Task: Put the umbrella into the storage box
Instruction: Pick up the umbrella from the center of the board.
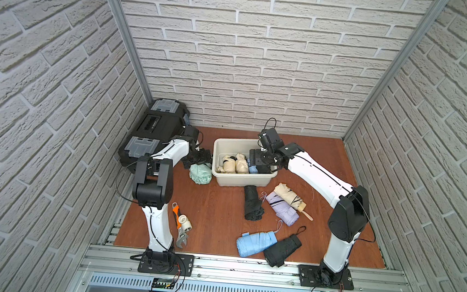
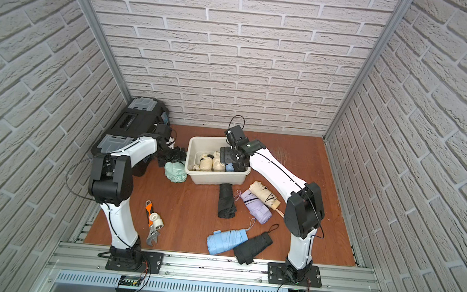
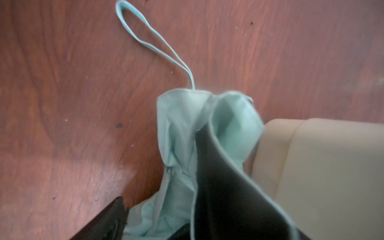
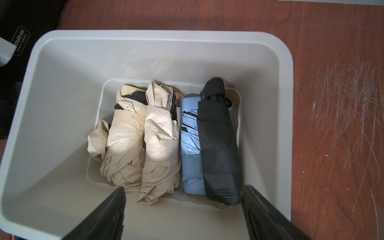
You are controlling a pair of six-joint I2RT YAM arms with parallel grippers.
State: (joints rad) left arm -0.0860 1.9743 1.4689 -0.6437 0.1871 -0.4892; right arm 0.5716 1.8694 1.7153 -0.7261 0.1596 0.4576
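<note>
Task thing: the green umbrella [image 1: 201, 173] lies on the table [image 1: 215, 213] just outside the storage box [image 1: 241, 181], at the corner nearest the left arm. I cannot tell whether its cloth touches the wall.
Left jaws: down at that umbrella. One jaw shows beside the cloth and the other is mostly hidden under it; they are still open and only straddle it.
Right jaws: wide apart and empty, hanging over the box.
Inside the box: cream umbrellas [image 4: 145, 133], a blue umbrella [image 4: 190, 135] and a black umbrella [image 4: 218, 141], side by side from the near wall to the far wall.
Risk, grip: the green cloth is loose and unstrapped. A pinch on fabric alone would likely let it sag, unfold or slip during the lift.
Risk, strap: the loop [image 3: 149, 41] trails away from the box and could catch the rim on the way over.
Risk, box: the jaw on the box side has almost no gap, so closing may shove the box.
Risk, arms: both wrists crowd the box and could collide unless the right one clears out.
Open room: the box's floor is mostly covered. The toolbox [image 1: 153, 134] stands close beyond the box's left side, so straight up looks safest.
</note>
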